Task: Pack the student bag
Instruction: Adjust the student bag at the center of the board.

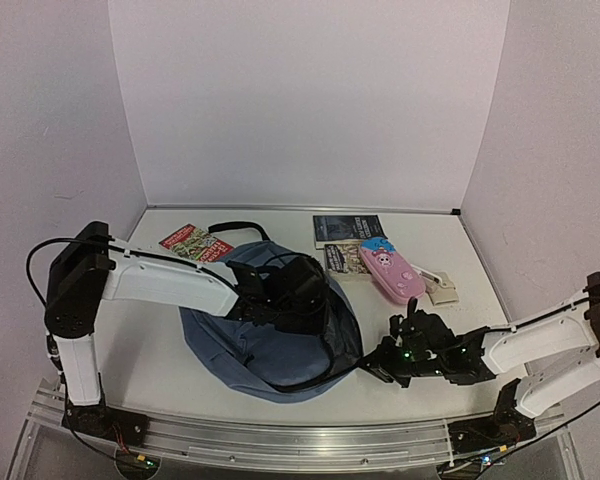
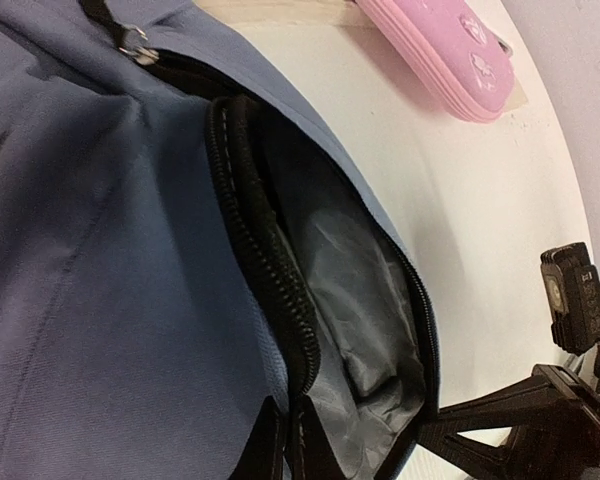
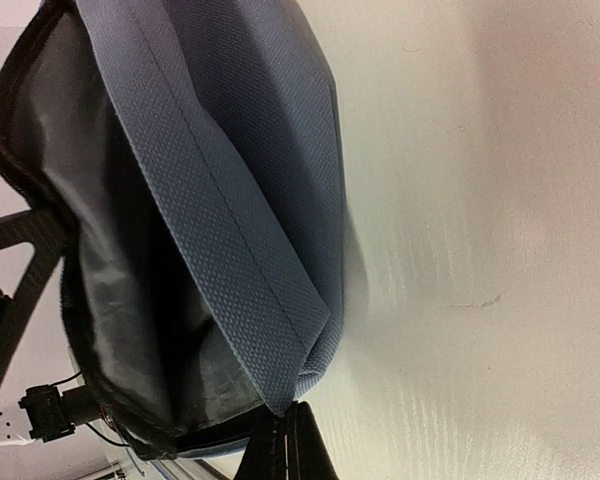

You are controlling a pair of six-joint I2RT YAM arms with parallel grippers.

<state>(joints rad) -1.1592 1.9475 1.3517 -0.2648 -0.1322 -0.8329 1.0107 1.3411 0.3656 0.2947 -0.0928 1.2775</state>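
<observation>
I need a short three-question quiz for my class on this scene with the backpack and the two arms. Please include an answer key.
1. True or false: the pink pencil case is inside the student bag.
2. What are the right fingers shut on? A) the bag's blue fabric edge B) a book C) nothing
3. Fill in: the left fingers clamp the bag's ___ edge.
Key: 1 false, it lies on the table outside the bag; 2 A; 3 zipper.
</observation>
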